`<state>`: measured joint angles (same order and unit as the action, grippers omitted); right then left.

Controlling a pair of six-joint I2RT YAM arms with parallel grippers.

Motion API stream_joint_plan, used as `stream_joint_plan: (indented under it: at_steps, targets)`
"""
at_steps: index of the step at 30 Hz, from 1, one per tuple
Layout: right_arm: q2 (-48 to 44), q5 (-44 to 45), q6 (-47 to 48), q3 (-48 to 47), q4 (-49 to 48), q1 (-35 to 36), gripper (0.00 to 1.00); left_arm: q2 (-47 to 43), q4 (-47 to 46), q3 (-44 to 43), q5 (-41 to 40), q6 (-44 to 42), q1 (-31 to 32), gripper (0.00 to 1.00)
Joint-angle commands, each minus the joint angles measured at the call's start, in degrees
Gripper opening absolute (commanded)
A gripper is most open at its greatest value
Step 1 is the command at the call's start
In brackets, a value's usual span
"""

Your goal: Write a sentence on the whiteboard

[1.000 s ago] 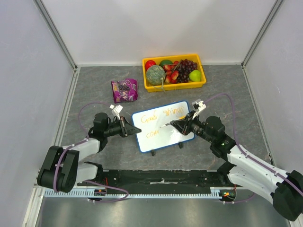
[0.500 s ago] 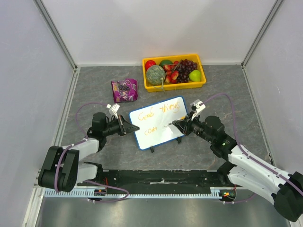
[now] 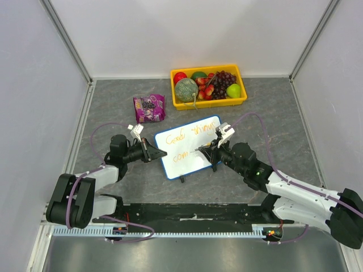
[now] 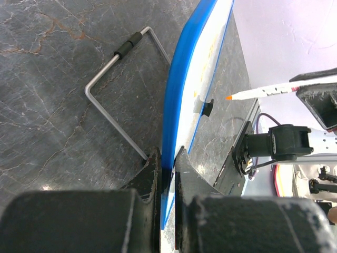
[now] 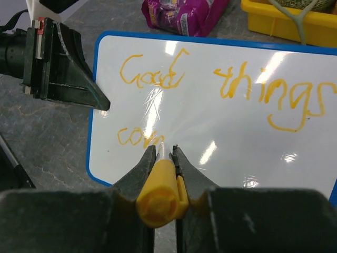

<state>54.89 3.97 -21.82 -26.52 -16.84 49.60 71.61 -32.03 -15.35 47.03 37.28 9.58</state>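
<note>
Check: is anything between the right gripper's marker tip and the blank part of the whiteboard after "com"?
Nothing visible. The right gripper, shut on the orange marker, points its tip at the whiteboard just past "com", with bare board beyond. The left gripper clamps the board's left edge, clear of that path.

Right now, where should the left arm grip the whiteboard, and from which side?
Probably the blue rim on its left side, coming from the left. The whiteboard is tilted up, wire legs behind it, so that edge is clear of the table and fits between the jaws; the left gripper is clamped there.
</note>
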Motion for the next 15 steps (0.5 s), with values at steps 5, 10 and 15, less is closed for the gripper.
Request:
stream_joint_plan:
  at_steps: [5,10,15]
  targets:
    - [2.1,6.2,0.0,-2.3,-5.7,0.3,0.00,2.3,3.7,1.3,-9.8,-1.9,-1.3,0.02]
    - [4.2,4.4,-0.3,-3.1,-6.2,0.4,0.00,2.4,3.8,1.3,-9.6,-1.9,-1.4,0.02]
    - [4.3,3.9,-1.0,-2.2,-6.7,0.4,0.00,2.7,3.5,1.2,-8.9,-1.9,-1.4,0.02]
